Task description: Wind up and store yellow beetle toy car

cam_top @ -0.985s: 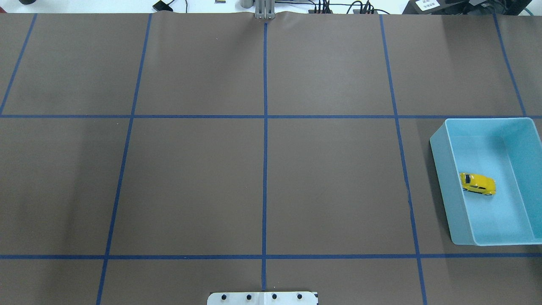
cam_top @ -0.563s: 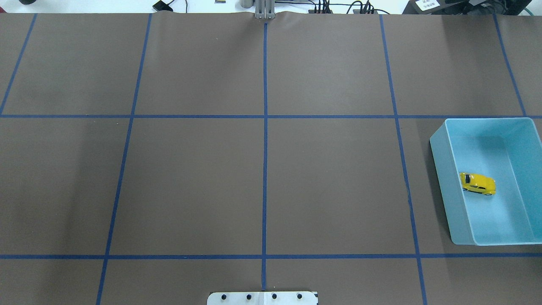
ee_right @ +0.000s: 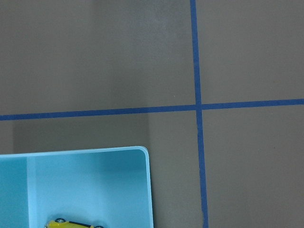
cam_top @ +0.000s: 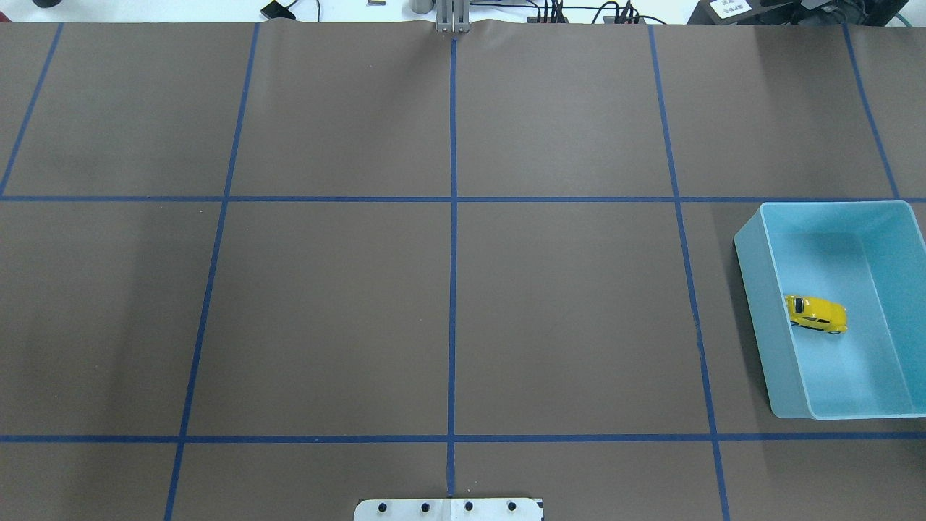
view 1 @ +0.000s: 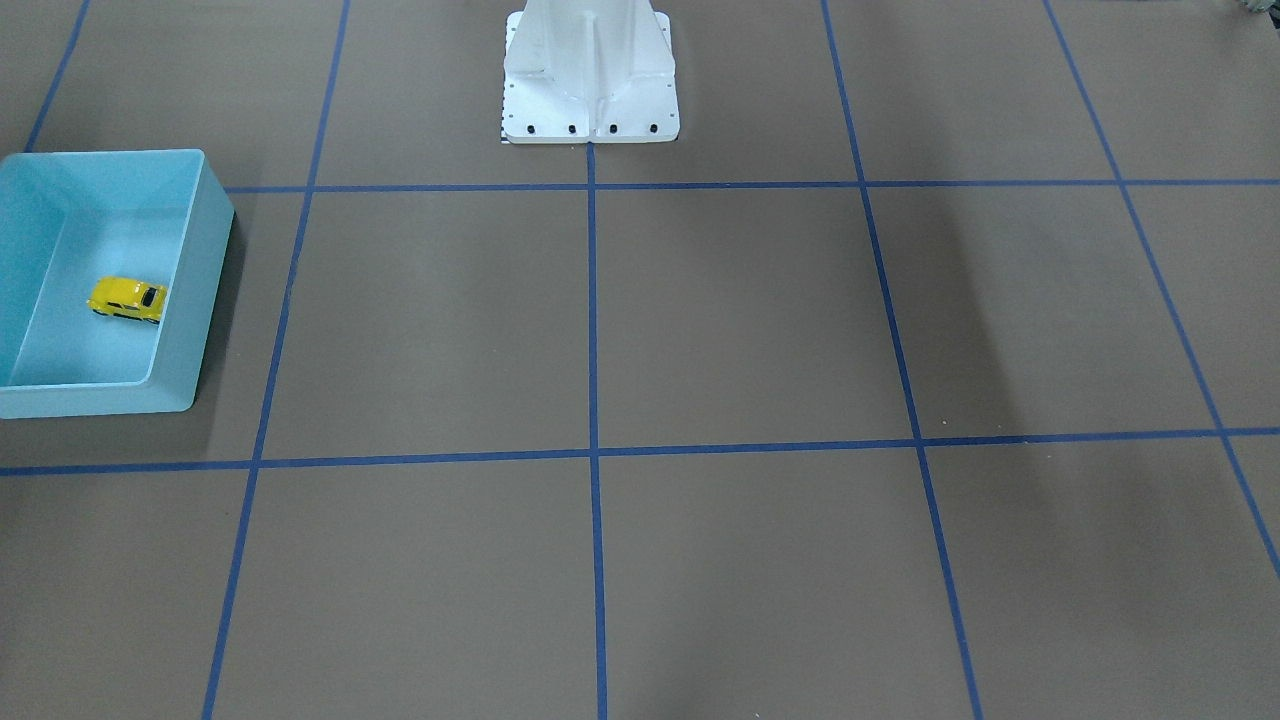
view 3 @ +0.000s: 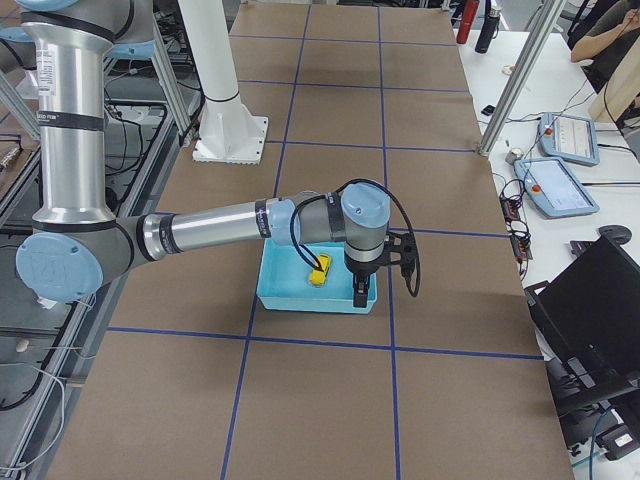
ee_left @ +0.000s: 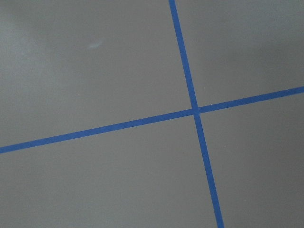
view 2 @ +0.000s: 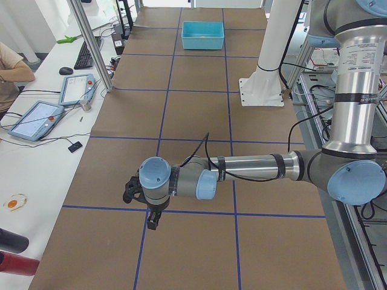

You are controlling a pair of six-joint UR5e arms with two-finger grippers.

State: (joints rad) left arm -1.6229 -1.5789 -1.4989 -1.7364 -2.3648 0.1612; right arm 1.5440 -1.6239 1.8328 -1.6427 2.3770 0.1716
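The yellow beetle toy car [cam_top: 817,314] lies on its wheels inside the light blue bin [cam_top: 752,289] at the table's right. It also shows in the front view [view 1: 127,299], the right side view [view 3: 320,270] and at the bottom edge of the right wrist view [ee_right: 71,223]. My right gripper [view 3: 360,295] hangs high over the bin's outer end; I cannot tell if it is open. My left gripper [view 2: 151,220] hangs over bare table far from the bin [view 2: 202,36]; I cannot tell its state. Neither gripper shows in the overhead or front view.
Brown table cover with a blue tape grid [cam_top: 453,199]. The white robot base [view 1: 590,80] stands at the table's robot side. Operators' tablets [view 2: 36,118] and a keyboard lie on the side desk beyond the table edge.
The car and bin have not moved. The shadow inside the bin looks the same.
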